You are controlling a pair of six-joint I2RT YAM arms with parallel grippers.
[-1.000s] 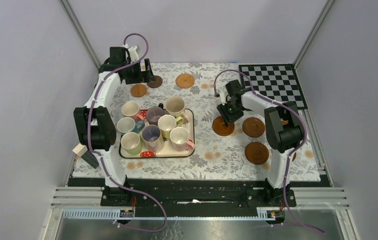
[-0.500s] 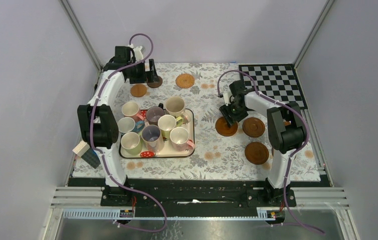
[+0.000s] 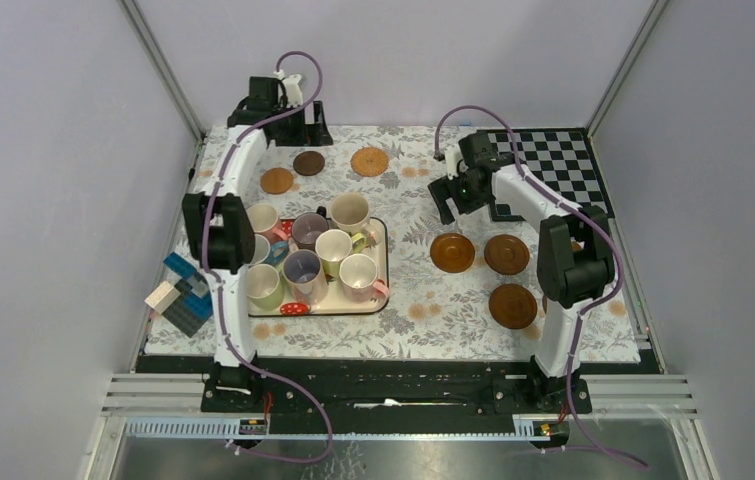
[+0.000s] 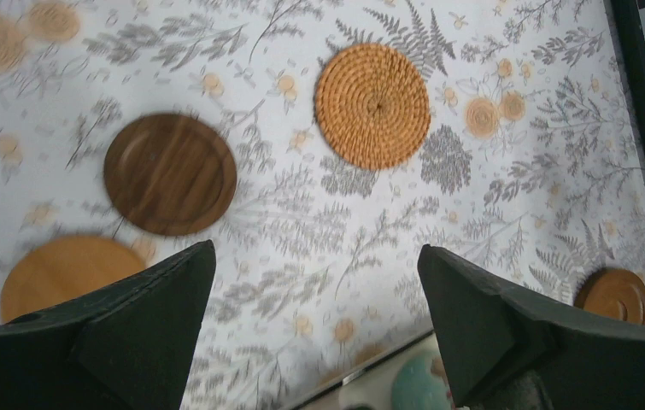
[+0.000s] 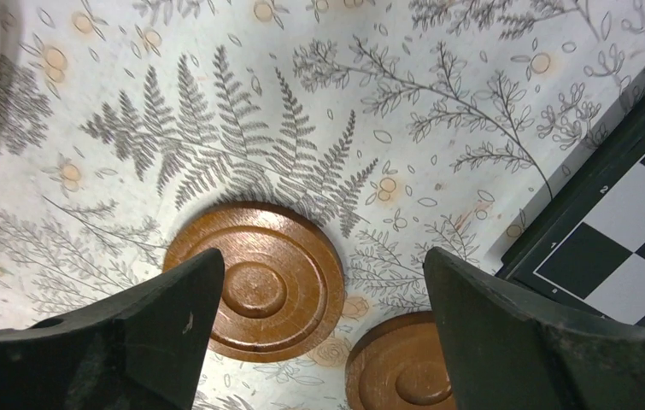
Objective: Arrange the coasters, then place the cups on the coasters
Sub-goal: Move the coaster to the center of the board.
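Coaster (image 5: 255,286) beneath high, wide-spread right claw (image 5: 319,258)

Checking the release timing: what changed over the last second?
The right gripper let go of the orange-brown coaster and withdrew toward the far edge. The left gripper, open, drew away from the dark coaster. Cups and tray stayed put.

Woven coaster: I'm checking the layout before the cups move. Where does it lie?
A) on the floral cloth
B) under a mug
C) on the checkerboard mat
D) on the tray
A: the woven coaster lies bare on the floral cloth, apart from the tray and checkerboard mat.
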